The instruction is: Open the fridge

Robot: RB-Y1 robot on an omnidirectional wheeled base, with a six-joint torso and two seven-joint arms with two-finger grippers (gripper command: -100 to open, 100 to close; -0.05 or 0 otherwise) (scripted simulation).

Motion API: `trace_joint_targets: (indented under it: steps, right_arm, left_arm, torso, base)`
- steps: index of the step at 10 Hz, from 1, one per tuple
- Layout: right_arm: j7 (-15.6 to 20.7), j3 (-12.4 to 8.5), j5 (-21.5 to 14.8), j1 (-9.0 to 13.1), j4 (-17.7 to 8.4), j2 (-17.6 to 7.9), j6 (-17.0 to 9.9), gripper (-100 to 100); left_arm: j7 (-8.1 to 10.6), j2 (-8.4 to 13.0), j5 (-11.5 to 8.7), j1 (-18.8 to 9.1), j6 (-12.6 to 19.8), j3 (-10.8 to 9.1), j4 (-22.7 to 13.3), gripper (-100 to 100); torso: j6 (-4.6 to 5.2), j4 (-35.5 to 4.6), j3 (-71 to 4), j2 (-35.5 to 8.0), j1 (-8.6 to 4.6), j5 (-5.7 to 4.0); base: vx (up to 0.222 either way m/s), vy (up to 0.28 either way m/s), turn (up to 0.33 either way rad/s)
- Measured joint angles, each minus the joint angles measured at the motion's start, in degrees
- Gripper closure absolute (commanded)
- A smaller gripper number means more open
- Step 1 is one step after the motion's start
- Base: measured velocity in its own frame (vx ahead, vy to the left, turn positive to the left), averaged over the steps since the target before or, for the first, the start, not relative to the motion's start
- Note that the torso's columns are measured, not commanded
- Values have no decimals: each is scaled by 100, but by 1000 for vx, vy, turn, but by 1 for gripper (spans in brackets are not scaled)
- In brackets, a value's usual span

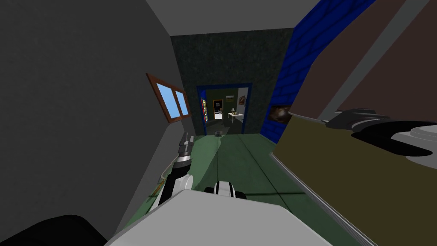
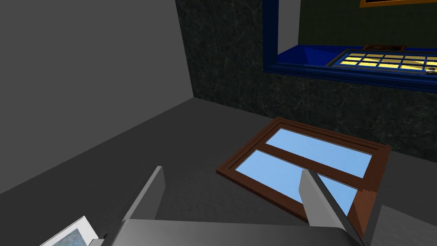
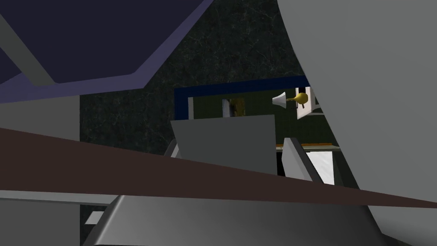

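The fridge (image 1: 341, 188) stood close on my right, a big body that was dark brown above and olive below, its face slanting across that whole side of the head view. With so little room between us, a door swinging out would likely have struck me unless I backed away as it came.

The grey wall (image 1: 64, 106) closed off the left side, with a brown-framed window (image 1: 173, 102) set in it. Any turn to make room risked scraping the left arm along that wall.

In the right wrist view a dark brown band (image 3: 213, 181), the colour of the fridge's upper part, crossed just over the gripper's body. I judged the hand was hard up against an edge and could have jammed there.

The right gripper (image 3: 232, 145) had its fingers apart, with a grey panel (image 3: 222, 141) between them but not pinched. A pull begun like that would probably have slipped off.

The left gripper (image 2: 230, 173) hung spread and empty, pointing at the wall near the window.
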State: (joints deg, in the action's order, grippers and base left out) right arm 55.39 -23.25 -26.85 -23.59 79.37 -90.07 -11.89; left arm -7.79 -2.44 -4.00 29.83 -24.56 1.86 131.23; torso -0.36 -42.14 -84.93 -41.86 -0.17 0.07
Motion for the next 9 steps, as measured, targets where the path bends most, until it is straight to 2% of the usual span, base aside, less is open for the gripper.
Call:
trace_joint_targets:
  steps: [2,4,6,9]
  right_arm:
    - [24,20,90,-82,-142,-73,-136,100]
    - [35,59,157,-111,-271,-115,-292,100]
    - [67,-21,245,-279,-364,-166,-391,100]
    - [81,34,276,-260,-571,-159,-527,100]
  left_arm:
    - [0,-1,0,0,0,1,0,0]
    - [0,0,0,0,0,0,0,0]
    - [0,0,0,1,0,0,0,0]
    - [0,1,0,-1,0,-1,0,0]
  torso:
    - [-1,7,-11,20,18,-2]
    - [-3,-2,9,-13,-4,-3]
    - [-4,4,-5,16,19,-4]
    - [2,-8,30,-39,-12,-16]
  base:
    - [248,282,-15]
    - [220,174,-16]
    - [295,259,-16]
    - [167,137,-37]
